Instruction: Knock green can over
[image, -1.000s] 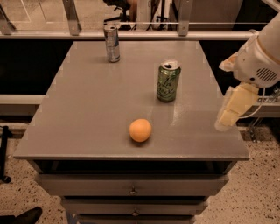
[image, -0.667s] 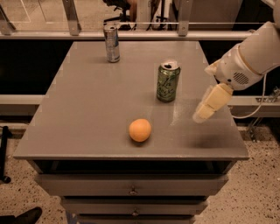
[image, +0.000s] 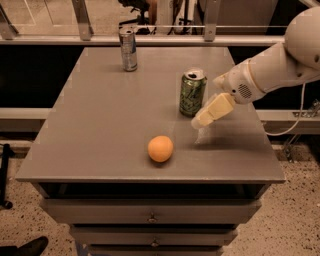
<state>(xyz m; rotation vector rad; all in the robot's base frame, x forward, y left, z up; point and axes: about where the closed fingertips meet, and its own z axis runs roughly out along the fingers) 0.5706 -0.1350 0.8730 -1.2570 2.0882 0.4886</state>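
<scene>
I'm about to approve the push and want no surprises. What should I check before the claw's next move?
1. Green can upright on the table, not yet knocked over: ok.
2. Claw low at the can's right side: ok.
3. Claw touching the can: cannot tell.
4. Orange apart from the can, nearer the front edge: ok.
5. Silver-and-blue can far back, away from the claw: ok.
</scene>
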